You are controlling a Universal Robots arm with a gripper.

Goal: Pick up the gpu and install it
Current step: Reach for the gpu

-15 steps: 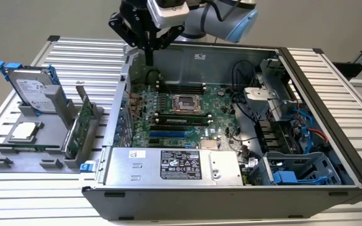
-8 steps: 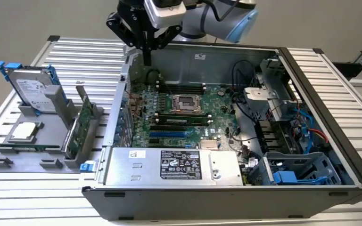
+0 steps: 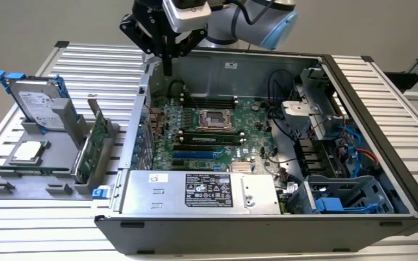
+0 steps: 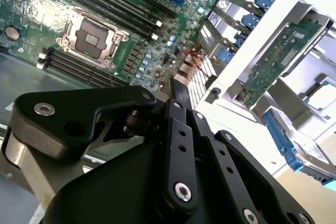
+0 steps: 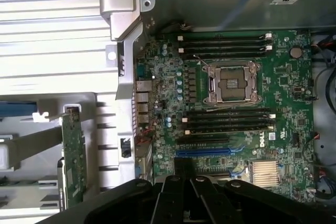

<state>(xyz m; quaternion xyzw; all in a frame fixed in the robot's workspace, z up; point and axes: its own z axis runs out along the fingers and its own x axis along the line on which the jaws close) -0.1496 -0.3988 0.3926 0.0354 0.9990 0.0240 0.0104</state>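
The gpu (image 3: 91,145) stands on edge in a grey holder (image 3: 49,179) on the exterior view's left, outside the open computer case (image 3: 372,136). Its green board also shows in both wrist views (image 4: 277,59) (image 5: 73,156). My gripper (image 3: 167,68) hangs above the case's back left corner, well away from the gpu and higher than it. Its black fingers (image 4: 178,90) are pressed together with nothing between them, and they point down toward the motherboard (image 5: 273,77). The fingertips (image 5: 183,167) sit over the board's edge.
A silver hard drive in a blue caddy (image 3: 38,103) and a processor (image 3: 29,151) sit in the same holder. Inside the case are the motherboard (image 3: 209,128), a power supply (image 3: 198,191), cables and drive bays (image 3: 339,196). The slatted table (image 3: 85,65) surrounds it.
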